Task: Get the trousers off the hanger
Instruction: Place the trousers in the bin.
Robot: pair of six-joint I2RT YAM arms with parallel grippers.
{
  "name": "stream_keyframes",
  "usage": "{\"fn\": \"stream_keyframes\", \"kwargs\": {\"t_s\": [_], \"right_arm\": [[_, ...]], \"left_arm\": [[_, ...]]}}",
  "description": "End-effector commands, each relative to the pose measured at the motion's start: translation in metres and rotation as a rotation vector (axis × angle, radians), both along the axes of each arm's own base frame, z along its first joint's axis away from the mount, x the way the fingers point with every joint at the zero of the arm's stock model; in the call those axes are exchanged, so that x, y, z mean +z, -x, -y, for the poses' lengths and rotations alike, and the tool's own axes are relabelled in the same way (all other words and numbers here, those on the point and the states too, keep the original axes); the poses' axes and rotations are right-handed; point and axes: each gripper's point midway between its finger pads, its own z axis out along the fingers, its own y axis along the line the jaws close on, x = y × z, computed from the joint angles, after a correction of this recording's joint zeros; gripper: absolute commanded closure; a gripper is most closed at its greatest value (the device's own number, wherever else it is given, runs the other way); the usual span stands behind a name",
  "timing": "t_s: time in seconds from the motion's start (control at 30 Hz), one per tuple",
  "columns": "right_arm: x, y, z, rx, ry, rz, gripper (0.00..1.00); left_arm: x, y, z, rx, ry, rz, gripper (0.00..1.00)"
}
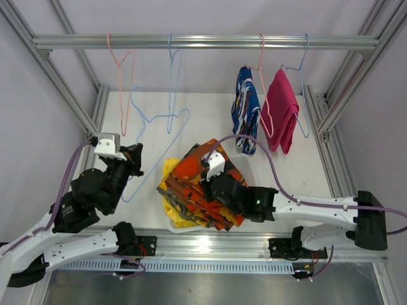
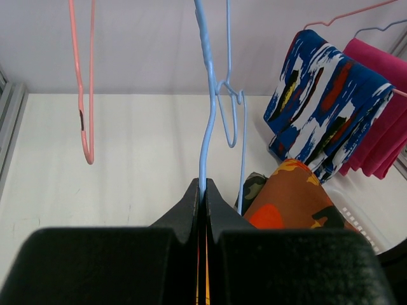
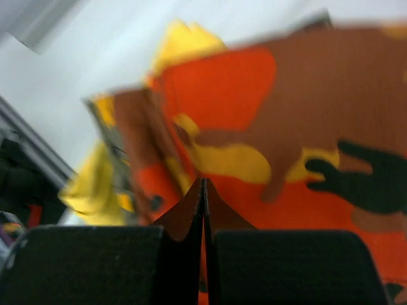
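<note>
Two pairs hang from the rail (image 1: 203,42) at the back right: the blue-patterned trousers (image 1: 245,108) folded over a pink hanger (image 1: 262,57), and just beside them the pink trousers (image 1: 284,117) on a blue one. The orange-and-black trousers (image 1: 191,170) lie on top of the yellow trousers (image 1: 170,171) in a pale tub (image 2: 365,222) on the worktop (image 1: 210,108), with a scrap of camouflage cloth showing at the edge. The left end effector (image 2: 205,189) is pinched shut on the wire of an empty blue hanger (image 2: 206,127). The right end effector (image 3: 203,185) is closed on the orange trousers, with their cloth between its fingers (that view is blurred). The hanging pairs look light, soft and limp, so they should slip over the thin wire easily but will sag and unfold once free. The best hold is probably the thick folded bundle below the bar, pinching all the layers and drawing one side down.
</note>
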Motion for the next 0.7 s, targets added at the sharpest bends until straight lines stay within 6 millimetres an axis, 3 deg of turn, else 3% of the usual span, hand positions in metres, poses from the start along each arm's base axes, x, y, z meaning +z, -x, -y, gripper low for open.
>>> {"fn": "stream_keyframes", "kwargs": {"t_s": [0.0,0.03,0.07,0.2,0.3,0.47,0.53,0.57,0.6,0.67], "right_arm": [[-0.051,-0.007,0.019,-0.064,0.069,-0.047,1.0],[-0.063,-0.009,0.021,-0.065,0.073,-0.063,1.0],[-0.087,-0.007,0.029,-0.073,0.107,-0.085,1.0],[-0.142,-0.001,0.032,-0.083,0.122,-0.171,1.0],[-0.155,0.005,0.029,-0.076,0.139,-0.202,1.0],[-0.121,0.006,0.024,-0.061,0.157,-0.145,1.0],[-0.09,0.004,0.018,-0.054,0.116,-0.116,1.0],[-0.084,0.004,0.022,-0.052,0.137,-0.108,1.0],[-0.063,0.002,0.018,-0.056,0.11,-0.088,1.0],[-0.041,0.003,0.026,-0.061,0.117,-0.067,1.0]], "left_arm": [[0.005,0.001,0.007,-0.037,0.011,0.022,0.99],[0.006,0.001,0.006,-0.037,0.009,0.024,0.99],[0.005,0.001,0.007,-0.039,0.008,0.024,0.99],[0.006,0.002,0.008,-0.052,0.005,0.037,0.99],[0.006,0.003,0.012,-0.079,-0.019,0.05,0.99],[0.006,0.003,0.018,-0.105,-0.038,0.046,0.99],[0.006,0.004,0.019,-0.113,-0.035,0.041,0.99],[0.01,0.005,0.018,-0.117,-0.021,0.046,0.99],[0.011,0.007,0.02,-0.135,-0.013,0.049,0.99],[0.017,0.011,0.021,-0.167,0.001,0.061,0.99]]}}
